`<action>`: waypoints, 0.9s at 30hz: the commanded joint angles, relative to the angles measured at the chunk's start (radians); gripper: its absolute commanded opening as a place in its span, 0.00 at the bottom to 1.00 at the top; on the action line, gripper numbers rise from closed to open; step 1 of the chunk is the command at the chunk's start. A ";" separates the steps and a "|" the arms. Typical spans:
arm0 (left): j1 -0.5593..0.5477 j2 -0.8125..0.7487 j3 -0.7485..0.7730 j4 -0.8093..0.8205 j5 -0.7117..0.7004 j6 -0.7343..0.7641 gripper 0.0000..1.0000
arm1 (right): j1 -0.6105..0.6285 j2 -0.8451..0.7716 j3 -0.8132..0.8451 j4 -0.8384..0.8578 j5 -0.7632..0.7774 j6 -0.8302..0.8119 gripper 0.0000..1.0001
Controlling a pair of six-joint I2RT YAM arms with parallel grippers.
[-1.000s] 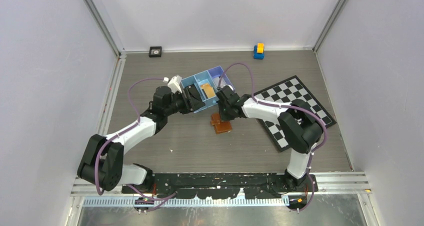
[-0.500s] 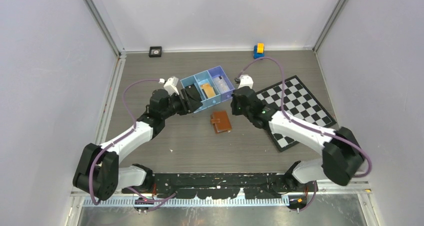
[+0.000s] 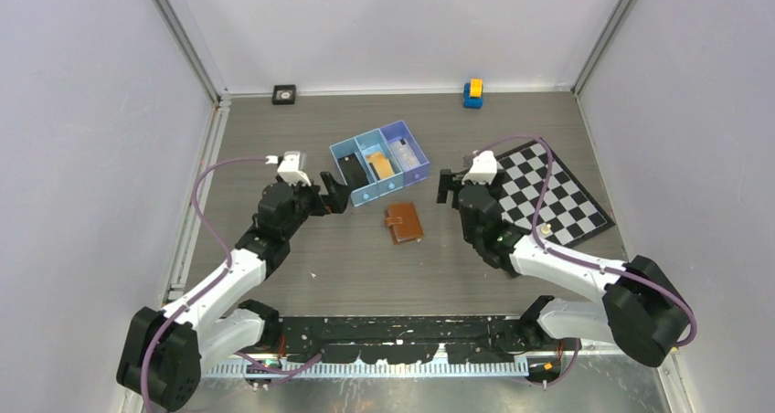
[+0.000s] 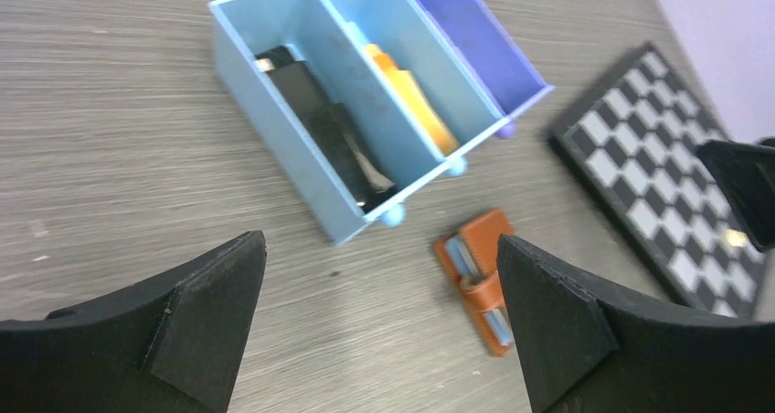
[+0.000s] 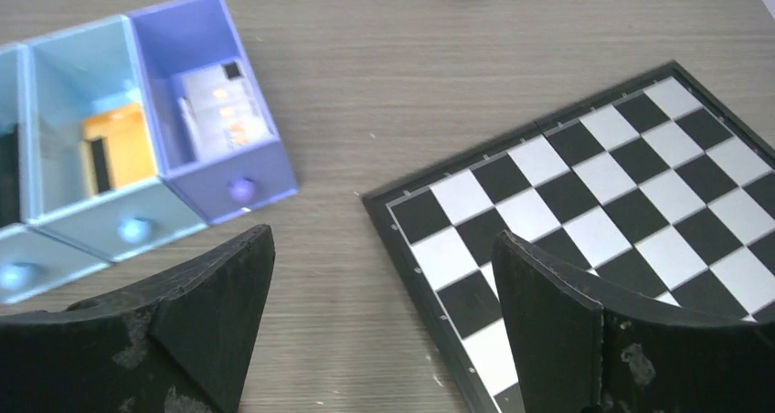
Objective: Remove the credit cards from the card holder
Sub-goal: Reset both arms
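Note:
The brown card holder [image 3: 403, 222] lies folded on the table just in front of the blue tray [image 3: 359, 142]. In the left wrist view the card holder [image 4: 472, 259] shows pale blue card edges [image 4: 460, 252] beside its strap. An orange credit card [image 3: 378, 164] [image 4: 416, 104] [image 5: 114, 144] stands in the tray's middle compartment. A whitish card [image 5: 224, 102] is in the purple one. My left gripper [image 3: 336, 192] [image 4: 379, 322] hovers open, left of the holder. My right gripper [image 3: 450, 186] [image 5: 384, 322] is open to its right, holding nothing.
A dark flat thing [image 4: 320, 130] fills the tray's left compartment. A chequered board [image 3: 539, 203] [image 5: 594, 221] lies at the right, close to my right gripper. A blue and yellow toy [image 3: 472, 93] and a small black square [image 3: 284, 94] sit by the back wall.
Both grippers have opened and drawn back from the tray and holder, the left one to the left, the right one to the right. The holder now lies uncovered on the table.

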 commanded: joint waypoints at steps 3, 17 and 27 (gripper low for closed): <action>0.005 -0.089 -0.126 0.167 -0.234 0.134 1.00 | -0.150 0.029 -0.182 0.461 -0.053 -0.076 0.90; 0.005 -0.057 -0.121 0.182 -0.194 0.150 1.00 | -0.496 0.256 -0.257 0.813 -0.231 -0.176 0.86; 0.005 -0.040 -0.110 0.171 -0.216 0.173 1.00 | -0.557 0.078 -0.389 0.817 -0.342 -0.166 0.75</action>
